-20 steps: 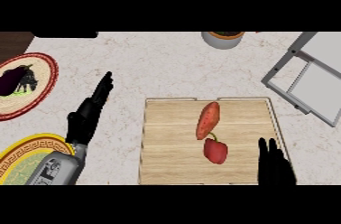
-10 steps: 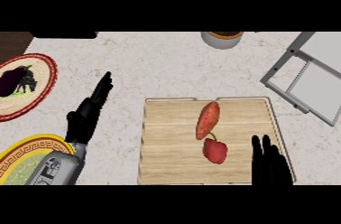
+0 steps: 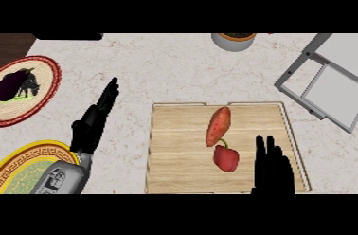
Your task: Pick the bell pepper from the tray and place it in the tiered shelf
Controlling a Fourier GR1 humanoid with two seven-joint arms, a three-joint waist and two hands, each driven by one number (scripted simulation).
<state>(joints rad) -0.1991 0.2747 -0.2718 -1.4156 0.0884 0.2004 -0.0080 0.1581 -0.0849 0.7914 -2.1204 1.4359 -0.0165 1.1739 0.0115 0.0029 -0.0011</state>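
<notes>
A red bell pepper [image 3: 226,157] with a green stem lies on the wooden tray [image 3: 174,153], just below an orange-red sweet potato [image 3: 218,126]. My right hand [image 3: 271,170] rises from the lower edge over the tray's right part, fingers straight and open, a little right of the pepper and apart from it. My left hand [image 3: 95,121] rests open on the counter left of the tray, fingers pointing up. The grey tiered shelf [image 3: 323,80] stands at the right edge, upper right of the tray.
A red-rimmed plate [image 3: 42,75] with an eggplant [image 3: 19,84] sits at the far left. A yellow patterned plate [image 3: 24,163] lies at the lower left under my left forearm. A small bowl [image 3: 236,40] stands at the counter's far edge.
My right hand has moved up a little and further onto the tray, closer to the bell pepper. The left hand and the objects have stayed put.
</notes>
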